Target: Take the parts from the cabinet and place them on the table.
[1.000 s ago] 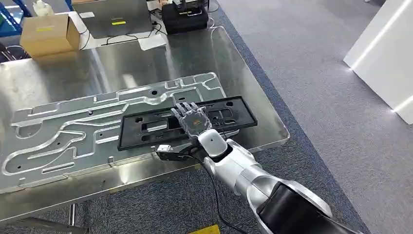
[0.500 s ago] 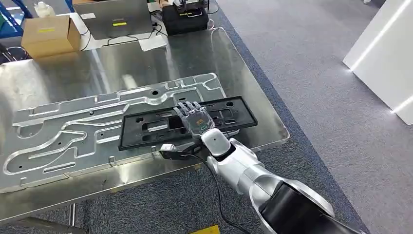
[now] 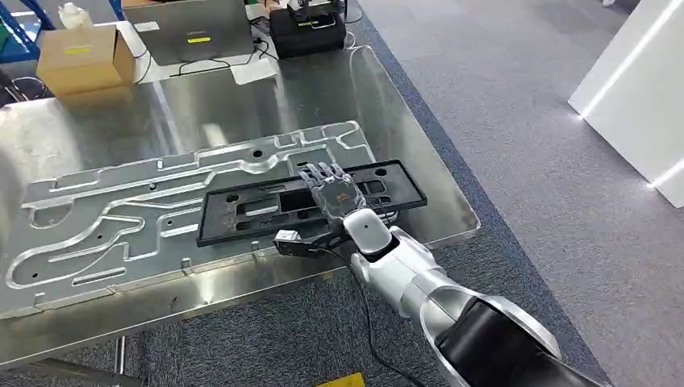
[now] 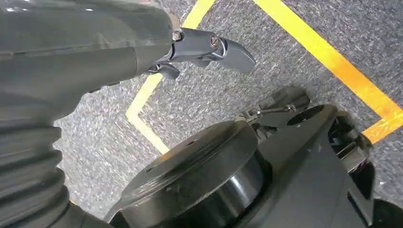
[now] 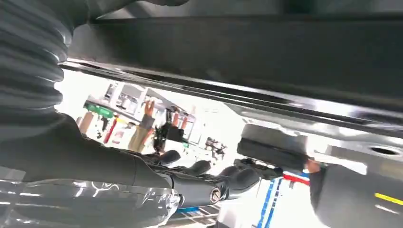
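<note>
The robot's right hand (image 3: 332,193) lies palm-down over the middle of a long black plastic frame (image 3: 242,214), its fingers (image 3: 321,172) extended side by side across the part and curled around nothing; whether they press on it cannot be told. The frame rests flat on a large machined aluminium plate (image 3: 97,218) with milled channels, which sits on the shiny steel bench (image 3: 339,89), the frame's right end near the bench's right edge. A small camera module (image 3: 289,239) juts from the silver wrist just beside the frame's near edge. At the far end of the bench stand a cardboard box (image 3: 77,55), a grey laptop (image 3: 193,31) and a black case (image 3: 306,31). The left hand (image 4: 209,47) hangs over grey carpet marked with yellow tape (image 4: 328,57), its fingers loosely apart, holding nothing.
</note>
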Controlling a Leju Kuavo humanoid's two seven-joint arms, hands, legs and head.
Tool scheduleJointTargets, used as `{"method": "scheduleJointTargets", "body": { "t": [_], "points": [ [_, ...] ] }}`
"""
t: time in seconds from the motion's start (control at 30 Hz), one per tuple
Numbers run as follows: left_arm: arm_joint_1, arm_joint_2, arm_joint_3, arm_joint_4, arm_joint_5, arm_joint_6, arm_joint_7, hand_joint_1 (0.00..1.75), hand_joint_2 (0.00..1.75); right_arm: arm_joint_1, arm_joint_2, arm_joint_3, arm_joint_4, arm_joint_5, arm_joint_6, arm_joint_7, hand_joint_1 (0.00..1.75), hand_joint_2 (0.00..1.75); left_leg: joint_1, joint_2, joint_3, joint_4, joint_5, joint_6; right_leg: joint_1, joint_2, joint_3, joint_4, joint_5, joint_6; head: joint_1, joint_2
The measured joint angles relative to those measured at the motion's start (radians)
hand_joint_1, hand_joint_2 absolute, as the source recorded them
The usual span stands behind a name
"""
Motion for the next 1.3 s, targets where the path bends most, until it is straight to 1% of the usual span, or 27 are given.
{"method": "scheduleJointTargets", "body": {
  "t": [0.43, 0.47, 0.57, 0.73, 0.8, 0.87, 0.9, 0.93, 0.97, 1.0, 1.03, 1.07, 1.1, 1.13, 1.17, 1.2, 1.23, 1.27, 1.3],
  "points": [
    [0.0, 0.0, 0.0, 0.0, 0.0, 0.0, -0.003, 0.0, 1.75, 0.0, -0.01, -0.018, 0.0, 0.0, -0.002, 0.0, 0.0, 1.75, 0.0, 0.0, 0.0, 0.0, 0.0, 0.0, 0.0, 0.0, 0.0, 0.0, 0.0, 0.0, 0.0, 0.0],
    [0.0, 0.0, 0.0, 0.0, 0.0, 0.0, -0.005, 0.0, 0.0, 0.0, -0.01, -0.018, 0.0, 0.0, -0.003, 0.0, 0.0, 1.75, 0.0, 0.0, 0.0, 0.0, 0.0, 0.0, 0.0, 0.0, 0.0, 0.0, 0.0, 0.0, 0.0, 0.0],
    [0.0, 0.0, 0.0, 0.0, 0.015, -0.005, -0.021, 0.0, 0.0, 0.0, -0.016, -0.027, 0.0, -0.003, -0.015, 0.002, 0.0, 1.75, 0.0, 0.0, 0.0, 0.0, 0.0, 0.0, 0.0, 0.0, 0.0, 0.0, 0.0, 0.0, 0.0, 0.0],
    [0.003, -0.004, 0.0, 0.0, 0.023, -0.003, -0.03, 0.0, 0.0, 0.0, -0.037, -0.057, -0.007, -0.01, -0.035, -0.005, 0.0, 1.75, -0.001, 0.0, 0.0, 0.0, 0.0, 0.0, -0.001, 0.0, 0.0, 0.0, 0.0, 0.0, 0.0, 0.0],
    [0.005, -0.004, 0.0, 0.0, 0.021, -0.003, -0.026, 0.0, 0.0, 0.0, -0.042, -0.069, -0.015, -0.017, -0.048, -0.023, 0.0, 1.75, -0.001, 0.0, 0.0, 0.0, 0.0, 0.0, -0.001, 0.0, 0.0, 0.0, 0.001, 0.001, 0.0, 0.0],
    [0.005, -0.004, 0.0, 0.0, 0.02, -0.003, -0.023, 0.0, 0.0, 0.001, -0.035, -0.071, -0.028, -0.016, -0.046, -0.046, 0.0, 1.75, -0.001, 0.001, -0.001, 0.0, 0.0, 0.0, -0.001, 0.002, -0.001, 0.0, 0.001, 0.001, 0.0, 0.0],
    [0.004, -0.005, 0.0, 0.0, 0.021, -0.01, -0.024, 0.0, 0.0, 0.003, -0.026, -0.071, -0.035, -0.015, -0.042, -0.056, 0.0, 1.75, -0.002, 0.003, -0.002, 0.001, -0.001, 0.001, -0.002, 0.003, -0.001, -0.001, 0.002, 0.002, 0.0, 0.0],
    [0.003, -0.005, 0.0, 0.0, 0.024, -0.02, -0.028, 0.0, 0.0, 0.007, -0.014, -0.071, -0.043, -0.015, -0.038, -0.059, 0.0, 1.75, -0.008, 0.004, -0.002, 0.005, -0.004, 0.007, -0.004, 0.004, -0.001, -0.004, 0.004, 0.011, 0.0, 0.0],
    [0.002, -0.005, 0.0, 0.0, 0.027, -0.026, -0.031, 0.0, 0.0, 0.015, -0.003, -0.071, -0.052, -0.015, -0.037, -0.056, 0.0, 1.75, -0.008, 0.005, -0.002, 0.005, -0.004, 0.009, -0.004, 0.004, -0.001, -0.005, 0.004, 0.012, 0.0, 0.0],
    [0.002, -0.006, 0.0, 0.0, 0.029, -0.026, -0.027, 0.0, 0.0, 0.023, 0.004, -0.071, -0.06, -0.015, -0.041, -0.054, 0.0, 1.75, -0.008, 0.005, -0.001, 0.004, 0.0, 0.012, -0.004, 0.004, 0.0, -0.006, 0.008, 0.015, 0.0, 0.0],
    [0.002, -0.008, 0.0, 0.0, 0.03, -0.024, -0.019, 0.0, 0.0, 0.03, 0.01, -0.071, -0.066, -0.014, -0.046, -0.053, 0.0, 1.75, -0.001, 0.005, 0.0, -0.006, 0.008, 0.016, -0.002, 0.004, 0.001, -0.006, 0.009, 0.017, 0.0, 0.0],
    [0.002, -0.011, 0.0, -0.001, 0.03, -0.023, -0.014, 0.0, 0.0, 0.036, 0.01, -0.071, -0.071, -0.014, -0.05, -0.053, 0.0, 1.75, 0.007, 0.011, 0.006, -0.019, 0.018, 0.017, -0.002, 0.003, -0.002, 0.002, -0.006, 0.019, -0.001, 0.0],
    [0.002, -0.012, 0.0, -0.001, 0.03, -0.023, -0.011, 0.0, 0.0, 0.038, 0.01, -0.071, -0.074, -0.015, -0.053, -0.053, 0.0, 1.75, 0.007, 0.01, 0.006, -0.026, 0.022, 0.022, -0.001, 0.002, -0.014, 0.03, -0.034, 0.023, 0.002, 0.0],
    [0.002, -0.012, 0.0, -0.001, 0.03, -0.022, -0.006, 0.0, 0.0, 0.039, 0.01, -0.071, -0.074, -0.018, -0.058, -0.053, 0.0, 1.75, 0.008, 0.011, 0.002, -0.026, 0.024, 0.024, -0.004, 0.002, -0.045, 0.099, -0.082, 0.027, 0.003, 0.0],
    [0.003, -0.012, 0.0, -0.001, 0.03, -0.022, -0.003, 0.0, 0.0, 0.043, 0.007, -0.071, -0.074, -0.022, -0.062, -0.054, 0.0, 1.75, 0.008, 0.012, -0.002, -0.024, 0.024, 0.024, -0.007, 0.001, -0.08, 0.182, -0.123, 0.03, 0.004, 0.0],
    [0.004, -0.012, 0.0, -0.001, 0.029, -0.022, -0.002, 0.0, 0.0, 0.049, 0.004, -0.071, -0.074, -0.024, -0.065, -0.055, 0.0, 1.75, 0.008, 0.013, -0.005, -0.023, 0.025, 0.024, -0.01, 0.001, -0.112, 0.256, -0.151, 0.033, 0.003, 0.0],
    [0.005, -0.012, 0.0, -0.001, 0.028, -0.022, 0.0, 0.0, 0.0, 0.057, 0.001, -0.072, -0.074, -0.028, -0.066, -0.056, 0.0, 1.75, 0.008, 0.014, -0.008, -0.02, 0.026, 0.023, -0.012, 0.0, -0.128, 0.296, -0.154, 0.035, 0.003, 0.0],
    [0.005, -0.012, 0.0, -0.001, 0.026, -0.022, 0.0, 0.0, 0.0, 0.062, -0.003, -0.072, -0.074, -0.03, -0.068, -0.057, 0.0, 1.75, 0.008, 0.014, -0.011, -0.018, 0.026, 0.022, -0.014, -0.001, -0.121, 0.286, -0.135, 0.035, 0.004, 0.0],
    [0.005, -0.012, 0.0, -0.001, 0.02, -0.022, 0.0, 0.0, 0.0, 0.062, -0.005, -0.073, -0.074, -0.032, -0.071, -0.057, 0.0, 1.75, 0.008, 0.014, -0.014, -0.014, 0.027, 0.021, -0.015, -0.001, -0.094, 0.237, -0.1, 0.035, 0.003, 0.0]
  ]
}}
